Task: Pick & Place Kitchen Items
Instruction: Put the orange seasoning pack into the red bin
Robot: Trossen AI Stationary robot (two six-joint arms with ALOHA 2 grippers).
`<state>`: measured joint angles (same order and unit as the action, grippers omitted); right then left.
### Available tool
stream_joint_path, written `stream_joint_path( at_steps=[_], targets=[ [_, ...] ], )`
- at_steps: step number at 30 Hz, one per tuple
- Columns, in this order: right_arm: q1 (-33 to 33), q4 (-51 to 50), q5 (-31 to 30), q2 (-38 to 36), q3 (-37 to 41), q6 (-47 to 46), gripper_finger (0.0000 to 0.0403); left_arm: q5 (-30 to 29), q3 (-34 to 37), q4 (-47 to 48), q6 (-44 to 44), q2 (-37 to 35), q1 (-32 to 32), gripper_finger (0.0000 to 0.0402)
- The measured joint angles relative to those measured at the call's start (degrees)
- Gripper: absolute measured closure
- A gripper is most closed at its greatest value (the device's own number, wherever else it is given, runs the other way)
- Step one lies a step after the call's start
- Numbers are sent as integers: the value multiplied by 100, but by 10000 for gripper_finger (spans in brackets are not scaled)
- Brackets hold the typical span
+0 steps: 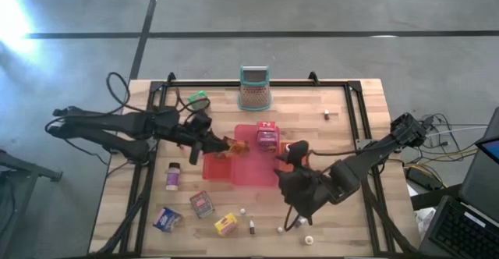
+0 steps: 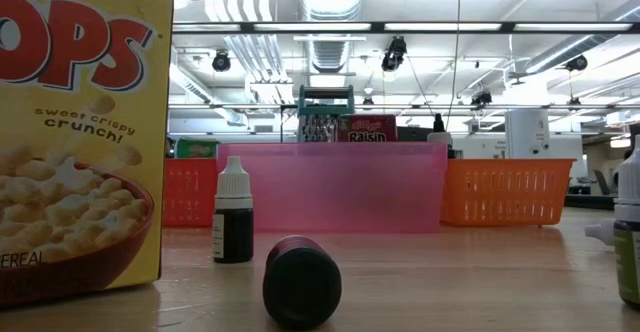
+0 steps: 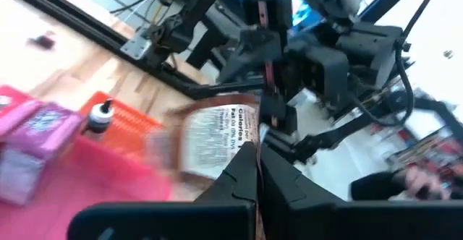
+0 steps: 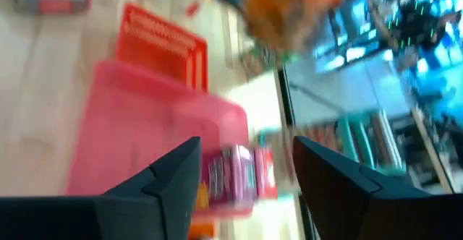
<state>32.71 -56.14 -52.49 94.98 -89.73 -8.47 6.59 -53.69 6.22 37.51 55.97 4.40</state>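
My left gripper is shut on an orange packet and holds it above the pink tray. The left wrist view shows the packet's white printed label just past the shut fingertips. My right gripper stands open with nothing between its fingers, over the pink tray's right side. From there the packet shows beyond it. A pink box and a red box stand in the tray's far part. Beside the pink tray lies an orange tray. My left gripper pinches the orange packet by one edge between its two shut fingers. The fingers come nearly level from the table's left. The packet sticks out past the fingertips, lifted clear above the pink tray.
A teal-rimmed box grater stands at the far edge, with a green box to its left. Boxes and small bottles lie along the near edge. In the low view a cereal box and a dropper bottle stand close.
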Motion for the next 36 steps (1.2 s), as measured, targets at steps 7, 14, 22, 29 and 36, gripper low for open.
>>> stream_joint_path(
  at_steps=[7, 14, 22, 29, 36],
  targets=[
    [-83, -2253, -24, -218, -52, -2474, 181, -24, 2, 1026, -762, -269, -213, 401],
    [-188, -3347, 183, -861, 201, -4070, 215, -28, 2, 1685, -1664, -119, -437, 401],
    [-542, -3300, 653, -1877, 649, -4111, 302, -54, 2, 2236, -2416, 96, -626, 401],
    [-955, -3268, 785, -2739, 1192, -3909, 389, -301, -488, 3296, -2945, 261, -751, 401],
    [-1415, -3171, 814, -3479, 1801, -3745, 394, -395, -1375, 4411, -3492, 809, -767, 401]
  ],
)
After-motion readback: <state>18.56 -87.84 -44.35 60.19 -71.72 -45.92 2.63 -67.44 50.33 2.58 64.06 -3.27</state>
